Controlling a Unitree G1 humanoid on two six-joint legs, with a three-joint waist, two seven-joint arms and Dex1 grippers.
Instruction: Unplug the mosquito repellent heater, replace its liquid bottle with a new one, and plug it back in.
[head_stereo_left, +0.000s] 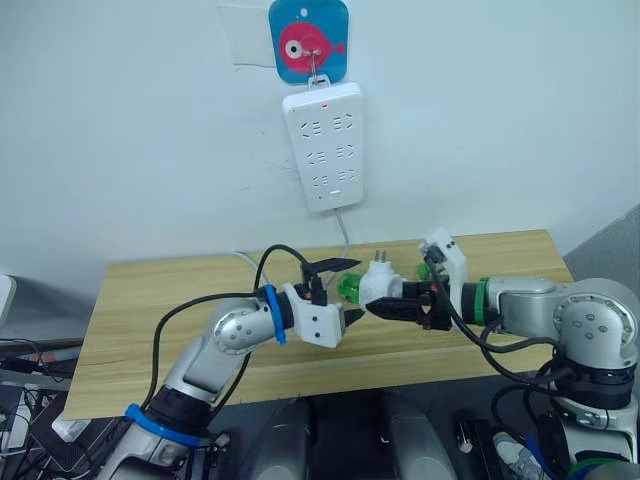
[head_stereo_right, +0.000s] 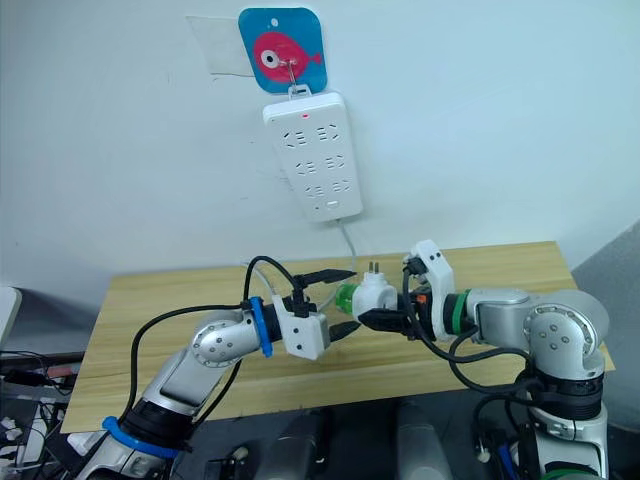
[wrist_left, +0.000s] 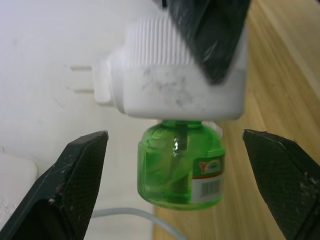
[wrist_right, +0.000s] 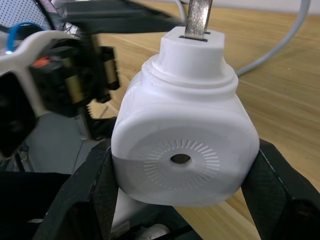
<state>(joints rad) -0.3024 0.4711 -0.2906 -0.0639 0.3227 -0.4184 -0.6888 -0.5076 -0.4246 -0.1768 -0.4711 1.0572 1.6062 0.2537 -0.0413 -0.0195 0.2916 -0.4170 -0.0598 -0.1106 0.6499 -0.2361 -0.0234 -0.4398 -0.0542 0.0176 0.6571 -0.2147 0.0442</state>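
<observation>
The white mosquito repellent heater (head_stereo_left: 378, 284) hangs unplugged over the wooden table, prongs (wrist_right: 199, 17) pointing up. My right gripper (head_stereo_left: 392, 308) is shut on its body, one black finger (wrist_right: 85, 195) on each side. A green liquid bottle (wrist_left: 182, 167) sticks out of the heater toward my left arm. My left gripper (head_stereo_left: 344, 292) is open around that bottle, and its fingers (wrist_left: 70, 192) stand apart from the bottle on both sides without touching it.
A long white power strip (head_stereo_left: 322, 145) hangs on the wall from a blue fish hook (head_stereo_left: 308, 40), with its red light on and its cable (head_stereo_left: 345, 235) dropping onto the table (head_stereo_left: 180, 290). The table's front edge runs under both arms.
</observation>
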